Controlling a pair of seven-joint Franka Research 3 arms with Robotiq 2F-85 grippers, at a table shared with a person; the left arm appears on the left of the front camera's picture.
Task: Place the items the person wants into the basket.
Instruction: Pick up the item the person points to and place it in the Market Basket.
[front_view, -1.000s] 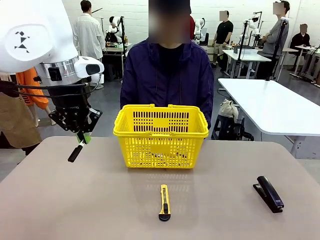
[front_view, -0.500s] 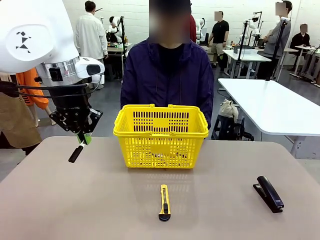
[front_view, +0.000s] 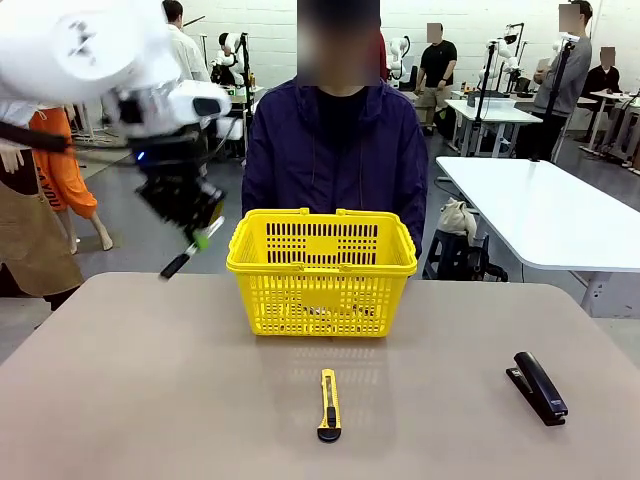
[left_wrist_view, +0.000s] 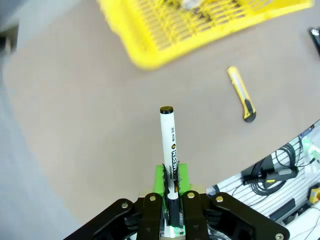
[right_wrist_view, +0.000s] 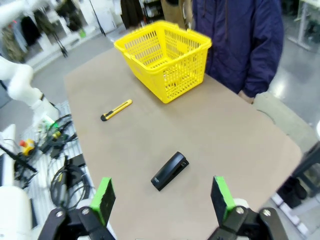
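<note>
Left gripper (front_view: 203, 238) is up in the air, left of the basket (front_view: 322, 272) and near its rim height, jaws clamped on the black marker (front_view: 178, 263). In the front view the marker's long axis is tilted: held end up and toward the basket, free end pointing down and to the left, clear of the table (front_view: 150, 400). The arm is motion-blurred in that view.

In the left wrist view the marker (left_wrist_view: 168, 150) runs straight out from between the green pads (left_wrist_view: 160, 179), cap end at the gripper (left_wrist_view: 170, 190), white band with print along the barrel. Beyond it lie the table top, the basket's lower wall (left_wrist_view: 165, 37) and the utility knife (left_wrist_view: 241, 93).

Right gripper (right_wrist_view: 162, 200): jaws spread wide, nothing between them, hanging high over the table's right end. Below it lies the stapler (right_wrist_view: 170, 171); farther off the knife (right_wrist_view: 116, 109), then the basket (right_wrist_view: 165, 57) in front of the person (right_wrist_view: 235, 40).

Knife (front_view: 328, 404) lies lengthwise near the front edge, well short of the basket; stapler (front_view: 540, 386) far right.
</note>
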